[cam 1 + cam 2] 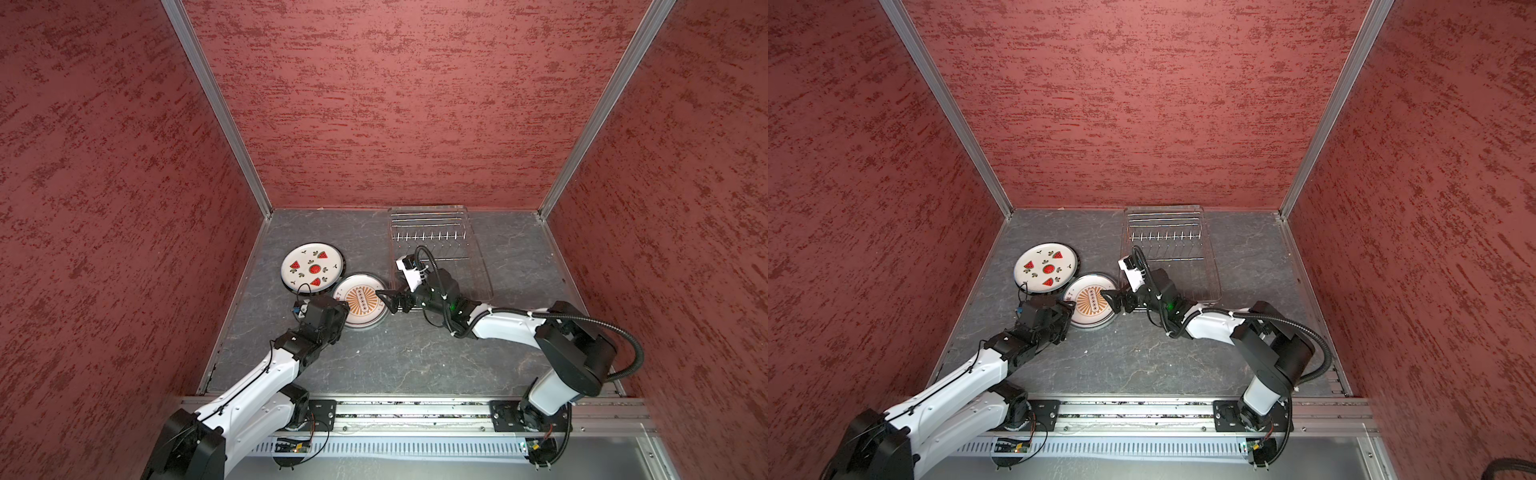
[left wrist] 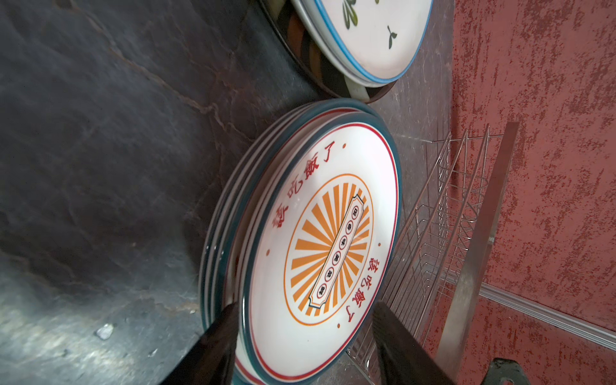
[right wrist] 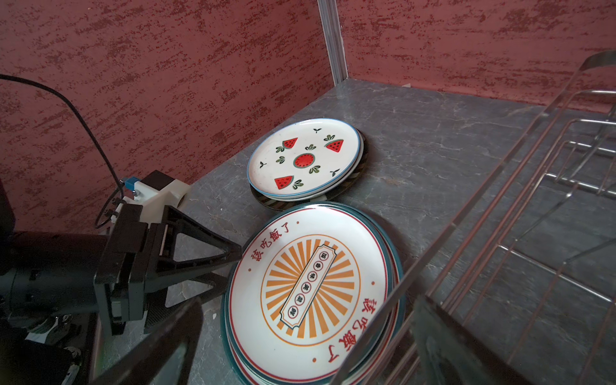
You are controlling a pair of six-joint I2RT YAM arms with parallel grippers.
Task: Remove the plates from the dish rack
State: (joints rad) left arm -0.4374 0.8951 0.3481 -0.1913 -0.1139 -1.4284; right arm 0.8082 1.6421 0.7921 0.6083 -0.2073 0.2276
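Straddling the rim of the sunburst plates [image 3: 310, 290], the left gripper [image 3: 230, 266] has its jaws about half parted. Its upper fingertip [image 3: 233, 253] meets the top plate's edge and the lower one sits down by the table [image 1: 415, 357]; whether it pinches the stack cannot be told. That stack lies flat just beside the dish rack [image 1: 436, 245], off its near left corner. Between stack and rack the right gripper [image 1: 386, 302] stands spread wide, holding nothing. Farther from the rack, close against that stack, lie the watermelon plates [image 1: 312, 268].
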